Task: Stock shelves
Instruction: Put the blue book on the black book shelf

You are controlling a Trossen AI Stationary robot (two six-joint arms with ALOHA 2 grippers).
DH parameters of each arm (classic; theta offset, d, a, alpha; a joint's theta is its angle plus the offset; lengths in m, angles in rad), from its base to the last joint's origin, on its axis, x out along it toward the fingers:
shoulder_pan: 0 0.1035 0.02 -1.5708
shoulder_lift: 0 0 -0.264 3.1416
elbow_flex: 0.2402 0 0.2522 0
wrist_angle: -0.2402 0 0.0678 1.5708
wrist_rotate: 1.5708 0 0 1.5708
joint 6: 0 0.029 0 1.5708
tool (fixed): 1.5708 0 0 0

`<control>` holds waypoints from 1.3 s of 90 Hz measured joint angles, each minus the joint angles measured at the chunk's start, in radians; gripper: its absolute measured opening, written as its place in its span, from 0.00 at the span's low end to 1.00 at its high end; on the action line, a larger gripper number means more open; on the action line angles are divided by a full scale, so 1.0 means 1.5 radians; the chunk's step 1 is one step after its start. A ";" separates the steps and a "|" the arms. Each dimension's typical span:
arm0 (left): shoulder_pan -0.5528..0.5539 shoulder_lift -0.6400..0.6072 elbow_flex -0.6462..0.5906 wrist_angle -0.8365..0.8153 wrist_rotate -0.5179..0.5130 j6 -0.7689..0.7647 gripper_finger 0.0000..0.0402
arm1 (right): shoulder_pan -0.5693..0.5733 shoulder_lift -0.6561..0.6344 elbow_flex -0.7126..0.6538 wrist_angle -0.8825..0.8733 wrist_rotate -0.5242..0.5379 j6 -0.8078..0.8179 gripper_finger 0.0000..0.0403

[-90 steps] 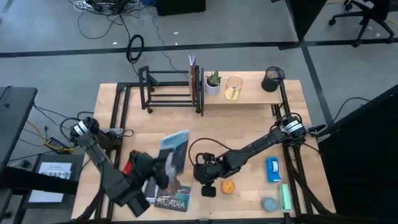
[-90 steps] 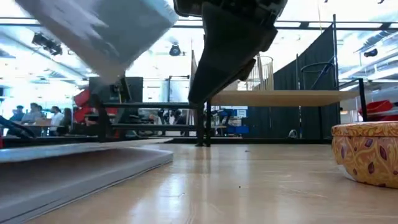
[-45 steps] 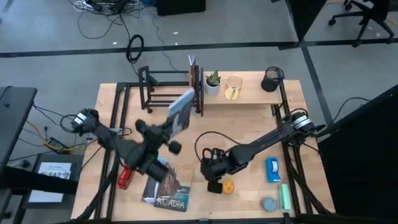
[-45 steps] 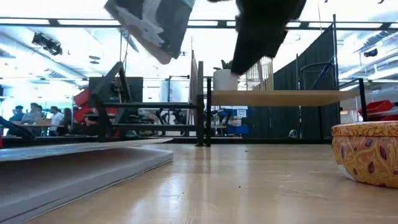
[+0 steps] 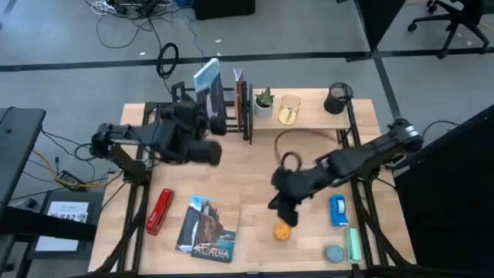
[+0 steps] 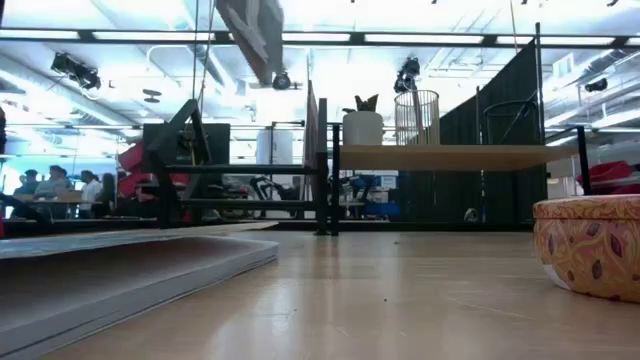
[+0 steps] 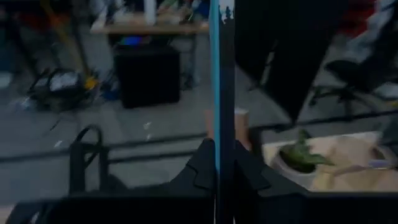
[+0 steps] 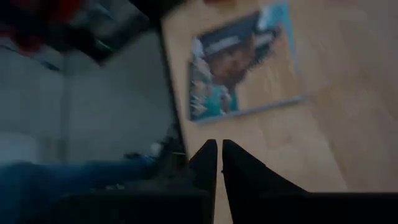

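My left gripper is shut on a thin blue-covered book and holds it over the black bar rack at the table's far left. In the low view the book hangs tilted, high above the rack. Another book stands upright at the rack's right end. The wooden plank shelf beside it carries a potted plant, a gold wire cup and a black mesh cup. My right gripper hovers shut over the table's near right part, holding nothing. My left gripper pinches the book between its two fingers, one on each cover, near one edge. The wrist view sees the book edge on, reaching away beyond the fingertips. It is lifted clear, above the rack's bars.
A second book lies flat near the table's front, with a red stapler to its left. An orange patterned round thing sits below my right gripper. Blue, green and grey items lie at the near right.
My left gripper has carried the book up from the near left part of the table toward the far edge, over the black rack, turning it from lying slanted to standing on edge. My right gripper has moved toward the table's right edge and risen out of the low view.
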 joint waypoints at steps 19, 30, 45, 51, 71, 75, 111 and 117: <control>0.136 0.022 -0.048 0.147 0.112 0.119 0.00 | -0.032 -0.126 0.000 -0.027 0.003 -0.050 0.00; 0.193 0.037 -0.079 0.209 0.135 0.169 0.00 | -0.062 -0.186 0.000 -0.039 0.005 -0.051 0.00; 0.249 0.061 -0.114 0.270 0.136 0.225 0.00 | -0.108 -0.236 0.000 -0.041 0.017 -0.043 0.00; 0.265 0.068 -0.133 0.324 0.140 0.264 0.00 | -0.125 -0.244 0.000 -0.041 0.036 -0.028 0.00; 0.297 0.077 -0.209 0.546 0.214 0.404 0.00 | -0.170 -0.238 0.000 -0.026 0.068 0.015 0.00; 0.300 0.078 -0.220 0.555 0.218 0.412 0.00 | -0.178 -0.236 0.000 -0.025 0.074 0.021 0.00; 0.309 0.077 -0.288 0.643 0.259 0.413 0.02 | -0.243 -0.212 0.000 0.015 0.063 0.026 0.00; 0.310 0.077 -0.298 0.659 0.258 0.413 0.03 | -0.251 -0.209 0.000 0.015 0.044 0.019 0.00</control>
